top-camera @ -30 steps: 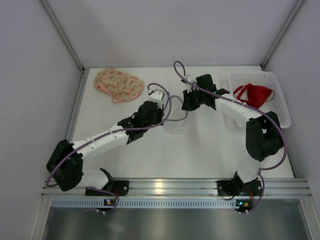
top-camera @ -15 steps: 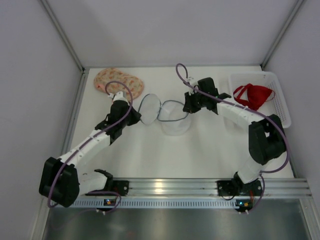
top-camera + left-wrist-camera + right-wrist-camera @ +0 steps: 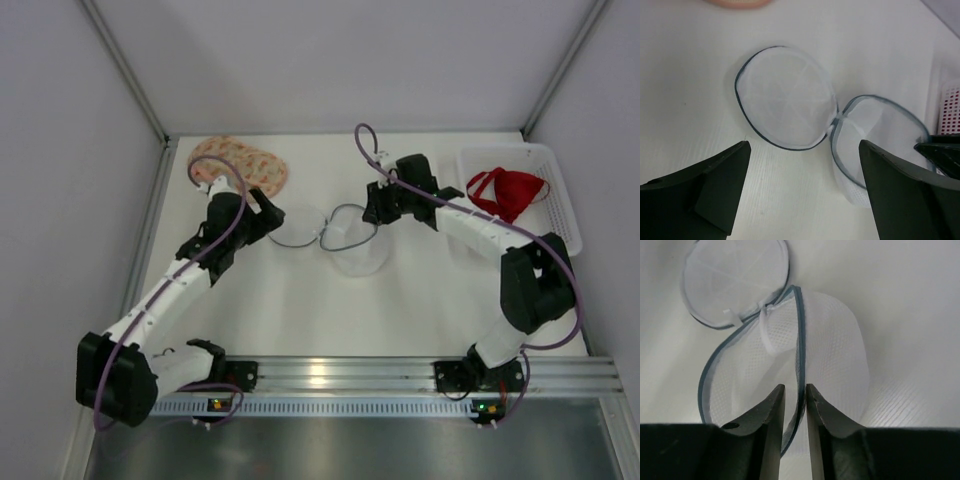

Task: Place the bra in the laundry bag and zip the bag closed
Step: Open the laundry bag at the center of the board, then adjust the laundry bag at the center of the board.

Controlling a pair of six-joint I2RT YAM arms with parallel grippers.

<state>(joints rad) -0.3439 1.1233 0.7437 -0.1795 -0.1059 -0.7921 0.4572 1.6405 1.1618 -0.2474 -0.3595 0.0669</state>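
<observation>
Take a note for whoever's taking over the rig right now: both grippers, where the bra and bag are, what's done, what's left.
Left gripper: open, holding nothing, hovering over the bag's flipped-open lid.
Right gripper: jaws narrow around the rim of the laundry bag; whether it is gripping is unclear.
Red bra: in the white basket, far right.
Done: bag unzipped and open mid-table.
Left: put the bra in, zip the bag shut.

Bag [image 3: 358, 255]: sheer mesh cloth, dark trim.
Item [image 3: 238, 165], 11 o'clock: floral cloth, matt.
Basket [image 3: 566, 215], 2 o'clock: perforated plastic.
Rail [image 3: 330, 372], 6 o'clock: shiny metal.
</observation>
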